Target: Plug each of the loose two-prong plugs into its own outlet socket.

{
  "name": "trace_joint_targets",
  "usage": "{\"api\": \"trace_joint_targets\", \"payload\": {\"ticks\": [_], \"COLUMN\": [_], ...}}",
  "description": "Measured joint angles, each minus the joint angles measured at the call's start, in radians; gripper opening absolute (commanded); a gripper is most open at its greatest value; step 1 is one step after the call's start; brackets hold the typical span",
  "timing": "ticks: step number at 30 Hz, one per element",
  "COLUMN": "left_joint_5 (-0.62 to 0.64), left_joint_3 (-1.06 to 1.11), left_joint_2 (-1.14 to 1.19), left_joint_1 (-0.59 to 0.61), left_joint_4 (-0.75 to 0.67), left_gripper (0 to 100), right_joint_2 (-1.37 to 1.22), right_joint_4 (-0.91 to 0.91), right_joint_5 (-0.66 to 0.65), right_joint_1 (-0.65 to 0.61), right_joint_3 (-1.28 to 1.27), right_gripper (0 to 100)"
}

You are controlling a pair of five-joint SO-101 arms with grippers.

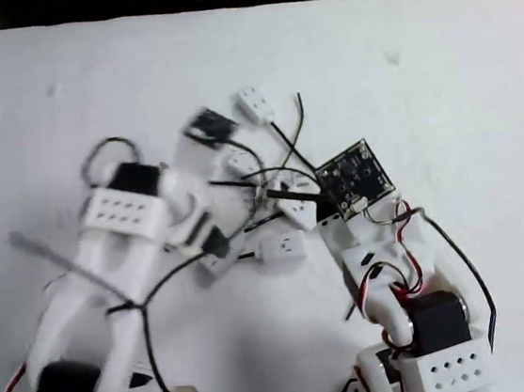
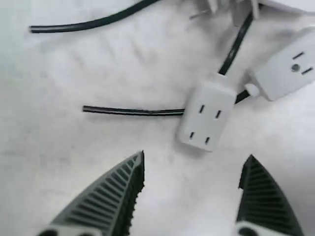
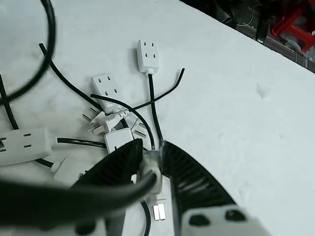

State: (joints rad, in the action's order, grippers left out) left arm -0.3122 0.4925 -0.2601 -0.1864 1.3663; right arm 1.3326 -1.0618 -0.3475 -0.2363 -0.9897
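Note:
My right gripper [image 3: 151, 147] is shut on a white two-prong plug [image 3: 150, 172], whose metal prongs [image 3: 158, 211] stick out below the fingers. In the high view this gripper [image 1: 293, 202] sits in the tangle at the table's middle. More white socket blocks [image 3: 148, 54] [image 3: 106, 86] and loose plugs [image 3: 106, 123] lie beyond it on short black cords. My left gripper [image 2: 196, 157] is open above the table. A white four-slot socket block [image 2: 206, 118] lies flat just past its fingertips, and a second outlet [image 2: 290, 71] lies beside that.
The white table [image 1: 437, 72] has open room to the right and at the back. A cut black cord end [image 2: 133, 111] lies beside the socket block. Another socket block [image 1: 254, 104] lies at the back of the pile. Dark clutter lines the far table edge.

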Motion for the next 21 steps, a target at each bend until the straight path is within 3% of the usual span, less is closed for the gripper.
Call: {"api": "trace_joint_targets", "payload": {"ticks": [3, 8, 12, 16, 21], "left_joint_5": [-0.005, -0.006, -0.008, -0.008, -0.008], "left_joint_3": [0.000, 0.023, 0.163, 0.351, 0.531], "left_joint_2": [-0.086, -0.245, -0.390, -0.528, -0.623], "left_joint_1": [0.097, 0.316, 0.456, 0.571, 0.697], "left_joint_4": [0.025, 0.015, -0.071, -0.213, -0.315], "left_gripper": [30, 21, 11, 2, 2], "right_joint_2": [0.000, 0.000, 0.000, 0.000, -0.002], "right_joint_4": [-0.020, -0.083, -0.123, -0.123, -0.034], "right_joint_5": [0.000, 0.000, 0.014, 0.147, 0.230], "right_joint_1": [-0.011, -0.133, -0.232, -0.302, -0.400], "right_joint_3": [0.000, 0.000, 0.000, 0.000, -0.106], "right_gripper": [1.7, 1.8, 1.8, 1.8, 1.8]}}
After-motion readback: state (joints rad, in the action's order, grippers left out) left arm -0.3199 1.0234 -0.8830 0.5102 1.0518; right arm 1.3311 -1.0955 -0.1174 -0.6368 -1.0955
